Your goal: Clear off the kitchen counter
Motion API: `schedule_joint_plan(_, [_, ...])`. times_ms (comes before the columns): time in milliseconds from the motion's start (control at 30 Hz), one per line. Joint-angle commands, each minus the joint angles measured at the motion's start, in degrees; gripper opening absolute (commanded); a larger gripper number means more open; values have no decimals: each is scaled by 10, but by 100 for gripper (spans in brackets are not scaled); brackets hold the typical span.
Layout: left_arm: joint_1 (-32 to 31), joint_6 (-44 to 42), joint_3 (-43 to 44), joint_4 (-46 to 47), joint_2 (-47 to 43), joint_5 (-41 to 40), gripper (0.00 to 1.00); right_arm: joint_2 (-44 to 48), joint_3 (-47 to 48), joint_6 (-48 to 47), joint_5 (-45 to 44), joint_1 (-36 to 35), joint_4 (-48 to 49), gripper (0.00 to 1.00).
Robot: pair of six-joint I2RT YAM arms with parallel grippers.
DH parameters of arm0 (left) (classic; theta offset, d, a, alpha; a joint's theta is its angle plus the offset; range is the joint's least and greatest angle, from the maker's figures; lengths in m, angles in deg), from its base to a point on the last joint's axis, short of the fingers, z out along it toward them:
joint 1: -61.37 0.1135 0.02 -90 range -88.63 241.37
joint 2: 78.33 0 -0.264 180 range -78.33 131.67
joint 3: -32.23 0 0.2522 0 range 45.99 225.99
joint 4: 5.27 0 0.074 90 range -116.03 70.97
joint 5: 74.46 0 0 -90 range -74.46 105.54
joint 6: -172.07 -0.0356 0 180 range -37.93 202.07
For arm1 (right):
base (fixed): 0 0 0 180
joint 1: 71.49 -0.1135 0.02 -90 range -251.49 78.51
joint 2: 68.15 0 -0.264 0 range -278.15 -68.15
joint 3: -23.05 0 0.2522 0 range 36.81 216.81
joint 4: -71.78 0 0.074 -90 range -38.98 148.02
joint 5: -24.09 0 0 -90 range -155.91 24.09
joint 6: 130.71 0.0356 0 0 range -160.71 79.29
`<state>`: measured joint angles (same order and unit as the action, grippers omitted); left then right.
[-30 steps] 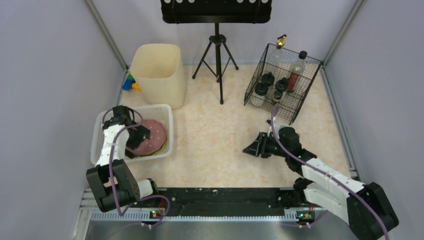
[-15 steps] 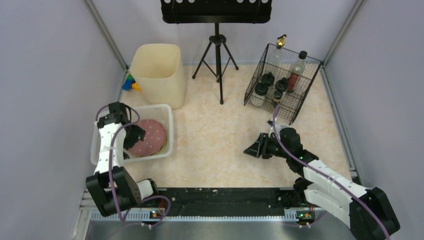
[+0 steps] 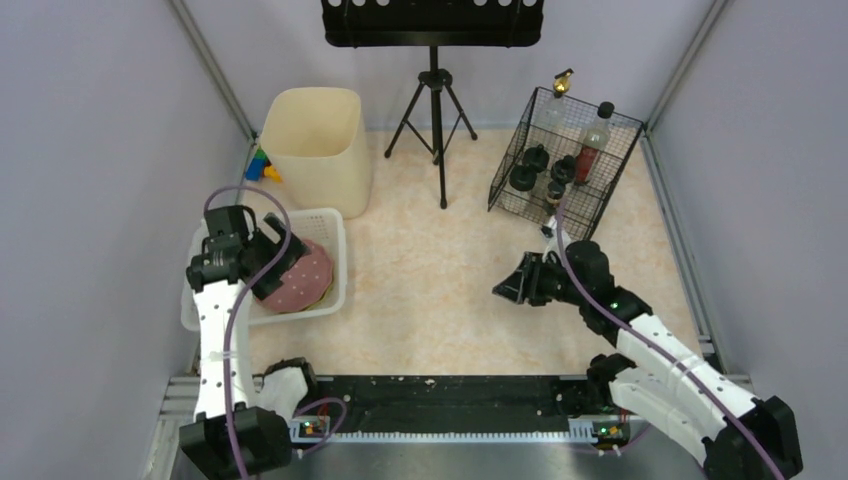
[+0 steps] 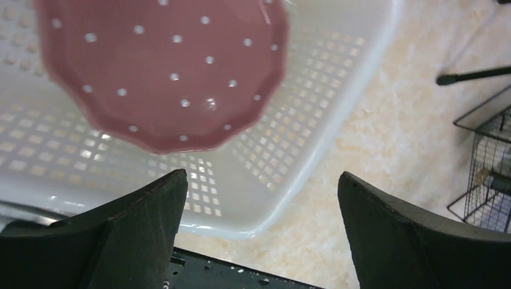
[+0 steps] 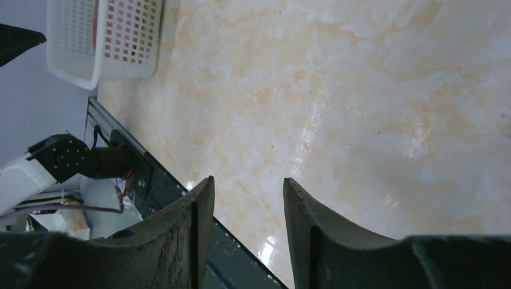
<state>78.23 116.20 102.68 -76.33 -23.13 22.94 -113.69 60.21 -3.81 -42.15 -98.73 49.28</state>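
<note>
The kitchen counter (image 3: 430, 270) is a pale marbled top, also seen in the left wrist view (image 4: 391, 150) and the right wrist view (image 5: 337, 90). A pink dotted plate (image 3: 308, 278) (image 4: 163, 72) lies tilted in the white slotted basket (image 3: 337, 250) (image 4: 337, 138) at the left. My left gripper (image 3: 270, 262) (image 4: 262, 174) hangs open wide above the basket's near corner, holding nothing. My right gripper (image 3: 505, 287) (image 5: 248, 180) hovers over bare counter right of centre, its jaws partly open with nothing between them.
A cream bin (image 3: 315, 145) stands at the back left with small coloured blocks (image 3: 262, 167) beside it. A black tripod stand (image 3: 436, 120) is at the back centre. A black wire rack (image 3: 600, 205) holding bottles sits at the back right. A black rail (image 3: 440, 390) runs along the near edge.
My left arm has risen off the plate and shifted slightly toward the back of the scene, leaving the plate in the basket. The right gripper shifted slightly up and to the right.
</note>
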Motion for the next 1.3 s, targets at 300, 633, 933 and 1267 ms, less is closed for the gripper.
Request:
schedule_joint_plan(300, [-154, -17, 35, 65, 41, -44, 99, 29, 142, -57, -61, -3, -134, 47])
schedule_joint_plan(633, [-223, -3, 3, 130, 121, -104, 98, 23, 126, -52, -57, -3, -131, 47])
schedule_joint_plan(933, [-304, 7, 7, 151, 178, -156, 90, 44, 155, -81, -130, -3, -204, 48])
schedule_joint_plan(1267, [-352, -2, 23, 154, 241, -180, 68, 68, 180, -82, -149, -3, -240, 49])
